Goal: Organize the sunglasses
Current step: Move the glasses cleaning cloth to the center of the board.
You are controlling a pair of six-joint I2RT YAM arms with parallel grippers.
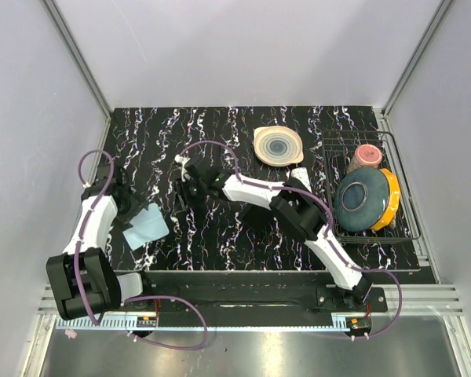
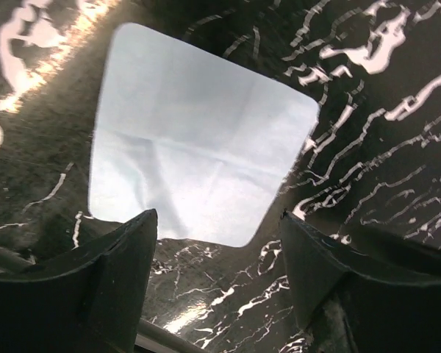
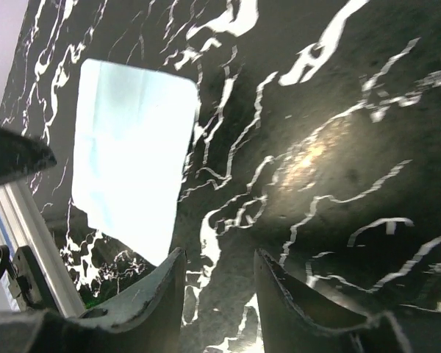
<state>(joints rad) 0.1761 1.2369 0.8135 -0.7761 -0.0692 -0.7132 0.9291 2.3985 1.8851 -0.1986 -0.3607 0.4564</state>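
The sunglasses are out of view in all three views. A pale blue cloth [image 1: 146,225] lies flat on the black marbled table [image 1: 220,243] at the left. My left gripper [image 1: 132,207] hangs just beside it, open, with the cloth [image 2: 198,147] ahead of its empty fingers [image 2: 125,254]. My right gripper [image 1: 185,193] hovers over bare table right of the cloth. It is open too, with only tabletop between its fingers [image 3: 165,290], and the cloth [image 3: 128,162] lies off to its left.
A beige plate [image 1: 279,146] sits at the back. A wire dish rack [image 1: 409,216] on the right holds a blue bowl [image 1: 363,198], a yellow plate [image 1: 392,203] and a pink cup [image 1: 366,155]. A small white object [image 1: 300,174] shows behind the right arm.
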